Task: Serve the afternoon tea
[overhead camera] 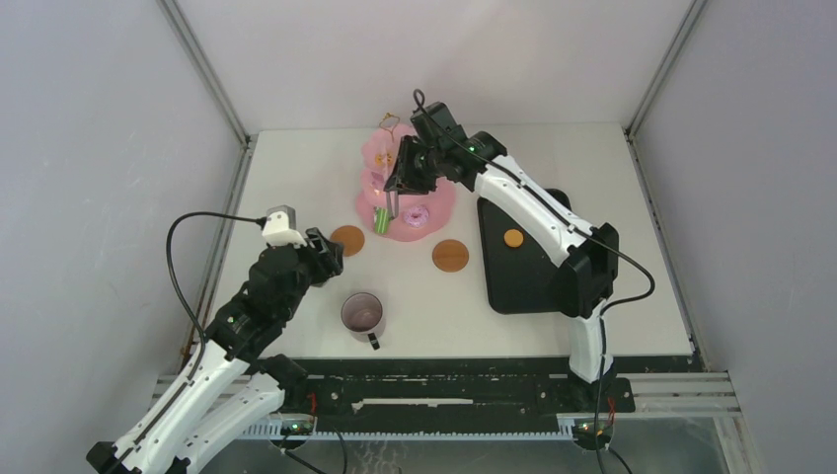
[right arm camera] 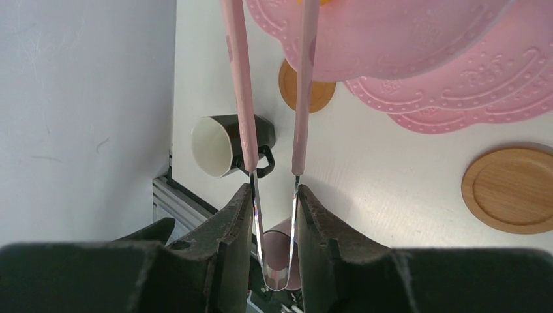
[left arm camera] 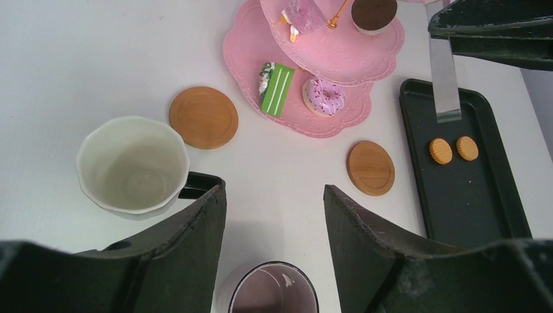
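Although pastries [left arm camera: 324, 96] sit on the cake stand [left arm camera: 238, 49], two biscuits [left arm camera: 441, 150] and both mugs [left arm camera: 134, 164] nearby are not yet served; the right gripper [right arm camera: 274, 195] pinches the tongs [right arm camera: 242, 98], the left gripper [left arm camera: 274, 195] is spread empty.

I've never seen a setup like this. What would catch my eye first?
The pink three-tier cake stand at the far middle of the table, dotted with toy pastries. The right hand hangs over it pinching slim tongs, while the left hand hovers open above two mugs near the front left.
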### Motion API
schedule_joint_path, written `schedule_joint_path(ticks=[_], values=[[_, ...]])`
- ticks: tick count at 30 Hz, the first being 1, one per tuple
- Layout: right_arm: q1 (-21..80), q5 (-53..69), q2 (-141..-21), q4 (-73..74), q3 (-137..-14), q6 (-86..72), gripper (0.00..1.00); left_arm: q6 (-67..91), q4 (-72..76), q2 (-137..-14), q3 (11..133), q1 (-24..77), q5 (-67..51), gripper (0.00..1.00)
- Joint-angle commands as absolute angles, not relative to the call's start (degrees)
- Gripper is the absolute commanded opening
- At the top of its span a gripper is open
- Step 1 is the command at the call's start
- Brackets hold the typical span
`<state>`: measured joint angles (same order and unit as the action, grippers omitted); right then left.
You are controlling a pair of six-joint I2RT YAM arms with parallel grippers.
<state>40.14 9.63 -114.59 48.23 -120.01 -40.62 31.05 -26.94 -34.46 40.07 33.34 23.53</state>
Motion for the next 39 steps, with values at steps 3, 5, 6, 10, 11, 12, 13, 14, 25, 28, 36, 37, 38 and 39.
schedule_joint_path(ticks=[3, 5, 6, 10, 11, 12, 13, 14, 25, 28, 36, 37, 38, 39], values=[[40.25, 8.63, -108.52, 46.51, -118.66, -40.59, 0.34, 31.02, -24.92, -33.98, 41.22, 32.96, 22.85, 0.61], [40.17, 8.31, -107.41, 46.47, -117.71, -40.54, 0.34, 31.15, -24.95, -33.86, 41.21, 32.96, 22.85, 0.61], [40.17, 8.11, -106.35, 46.49, -117.18, -40.45, 0.34, 31.18, -24.94, -33.82, 41.18, 32.96, 22.85, 0.61], [39.72, 6.74, -101.41, 46.26, -112.40, -40.42, 0.33, 31.20, -25.27, -33.33, 41.26, 32.96, 22.93, 0.61], [39.37, 6.26, -99.49, 45.89, -109.51, -40.49, 0.33, 31.20, -25.31, -33.26, 41.29, 32.96, 22.95, 0.61], [38.99, 6.04, -97.39, 45.23, -107.02, -40.78, 0.33, 31.30, -25.31, -33.25, 41.25, 32.96, 22.94, 0.61], [38.57, 5.84, -95.42, 44.56, -104.22, -41.00, 0.33, 31.33, -25.30, -33.26, 41.26, 32.96, 22.90, 0.61], [38.11, 5.58, -93.25, 44.11, -101.64, -41.39, 0.33, 31.37, -25.31, -33.28, 41.24, 32.96, 22.86, 0.61], [32.07, -0.13, -79.68, 51.40, -80.44, -37.76, 0.32, 32.37, -23.68, -34.16, 40.57, 32.96, 22.12, 0.61], [31.78, -2.66, -80.70, 55.98, -79.13, -34.59, 0.32, 32.76, -23.08, -34.21, 40.35, 32.96, 21.90, 0.61], [30.39, -5.84, -84.35, 61.96, -75.19, -30.19, 0.32, 33.65, -22.02, -31.72, 38.63, 32.96, 21.95, 0.61], [30.23, -5.77, -84.58, 62.08, -74.69, -30.09, 0.32, 33.73, -22.01, -31.32, 38.38, 32.96, 22.04, 0.61], [30.09, -5.69, -85.03, 62.21, -74.29, -30.00, 0.31, 33.81, -22.00, -30.88, 38.16, 32.96, 22.06, 0.61], [29.99, -5.74, -85.34, 62.35, -73.86, -30.00, 0.31, 33.83, -21.98, -30.55, 37.88, 32.96, 22.06, 0.61]])
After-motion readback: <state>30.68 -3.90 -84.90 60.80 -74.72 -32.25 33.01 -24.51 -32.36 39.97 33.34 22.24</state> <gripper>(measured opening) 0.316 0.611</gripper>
